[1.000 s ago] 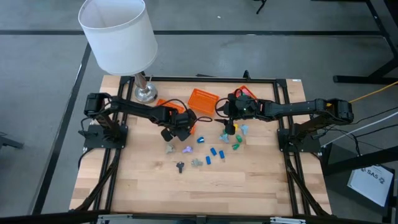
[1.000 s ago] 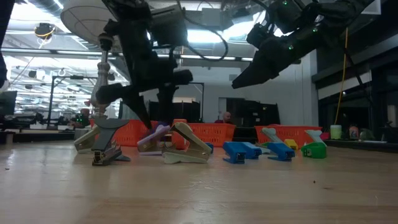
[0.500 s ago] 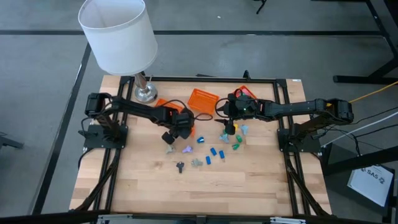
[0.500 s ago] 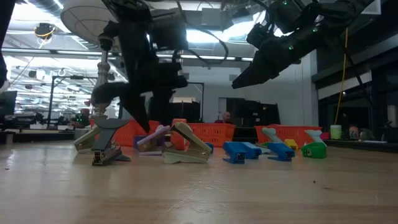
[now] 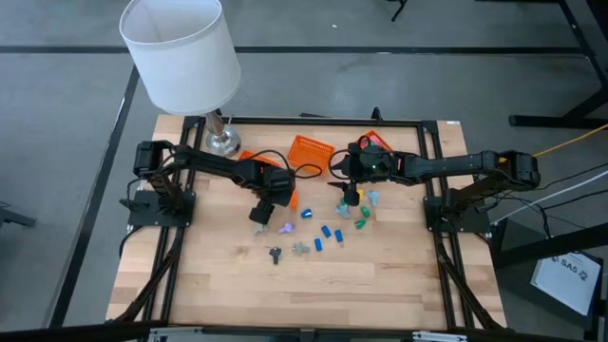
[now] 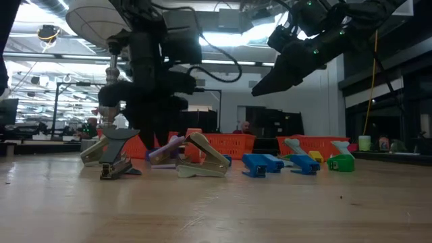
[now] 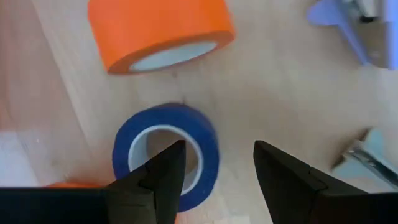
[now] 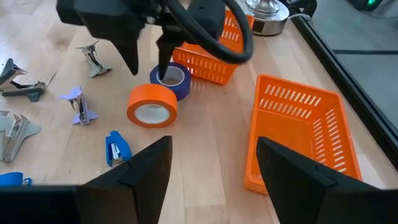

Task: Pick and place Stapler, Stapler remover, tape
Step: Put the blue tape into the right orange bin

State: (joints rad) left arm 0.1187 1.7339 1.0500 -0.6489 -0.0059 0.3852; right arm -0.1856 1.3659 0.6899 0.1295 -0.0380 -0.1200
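2 tape rolls mid-table, not touching: 1 orange roll [image 8: 152,107], 1 blue roll [image 8: 171,79] just beyond it. Left gripper [image 7: 212,168] hangs over the blue roll w/ fingers spread, one fingertip in its core, nothing clamped. Right gripper [image 8: 211,163] waits right of center, part open, empty. 2 orange baskets [image 8: 306,130] at far side. Several staplers/removers scattered nearer; exact count can't be told.

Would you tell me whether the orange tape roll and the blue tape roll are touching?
Apart: the left wrist view shows bare wood between the orange tape roll and the blue tape roll.
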